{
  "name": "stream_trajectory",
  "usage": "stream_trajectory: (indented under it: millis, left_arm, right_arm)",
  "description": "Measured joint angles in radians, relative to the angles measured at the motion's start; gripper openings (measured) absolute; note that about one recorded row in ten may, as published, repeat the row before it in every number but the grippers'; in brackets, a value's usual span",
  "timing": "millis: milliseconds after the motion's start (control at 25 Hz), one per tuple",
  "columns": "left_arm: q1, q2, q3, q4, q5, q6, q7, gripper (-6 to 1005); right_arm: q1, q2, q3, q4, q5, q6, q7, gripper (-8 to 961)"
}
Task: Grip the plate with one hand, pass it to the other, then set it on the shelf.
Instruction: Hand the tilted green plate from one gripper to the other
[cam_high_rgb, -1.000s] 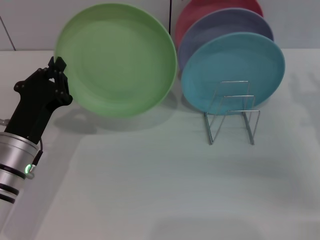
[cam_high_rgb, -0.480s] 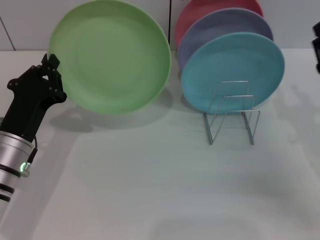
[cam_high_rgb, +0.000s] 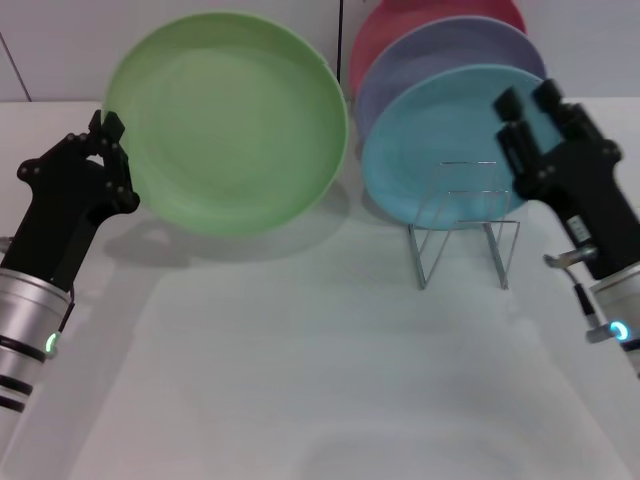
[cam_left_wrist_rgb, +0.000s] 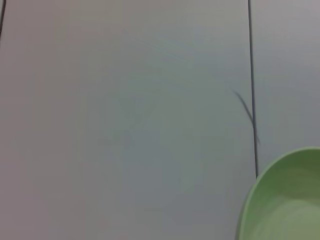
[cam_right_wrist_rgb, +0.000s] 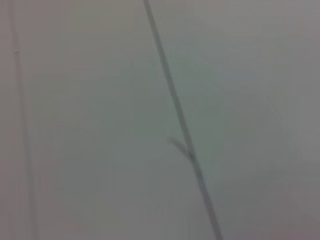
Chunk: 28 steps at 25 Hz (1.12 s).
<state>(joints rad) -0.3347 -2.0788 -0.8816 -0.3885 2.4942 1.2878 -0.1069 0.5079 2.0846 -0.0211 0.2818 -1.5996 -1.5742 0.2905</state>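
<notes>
Head view: green plate held upright off the worktop near its rear left edge, rim clenched in the left gripper; right gripper, jaws parted and empty, raised in front of the blue plate and the wire shelf at rear right. Left wrist view: plate rim against a plain wall; right wrist view: wall only. Status, judged: pick-up done; handover and shelving outstanding.
</notes>
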Motion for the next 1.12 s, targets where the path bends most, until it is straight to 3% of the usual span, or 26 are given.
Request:
stream_trajectory:
  millis: [480, 720, 1120]
  left_arm:
    - [0.017, -0.001, 0.01, -0.026, -0.031, -0.006, 0.078, 76]
    - [-0.005, -0.001, 0.124, -0.06, -0.19, -0.02, 0.219, 80]
    - [0.003, -0.001, 0.149, -0.074, -0.246, 0.005, 0.293, 87]
  right_arm:
    - [0.013, 0.001, -0.001, 0.077, -0.125, 0.08, -0.033, 465]
    - [0.052, -0.002, 0.005, 0.084, -0.136, 0.172, -0.027, 459]
    - [0.115, -0.002, 0.006, 0.097, -0.137, 0.279, -0.026, 450]
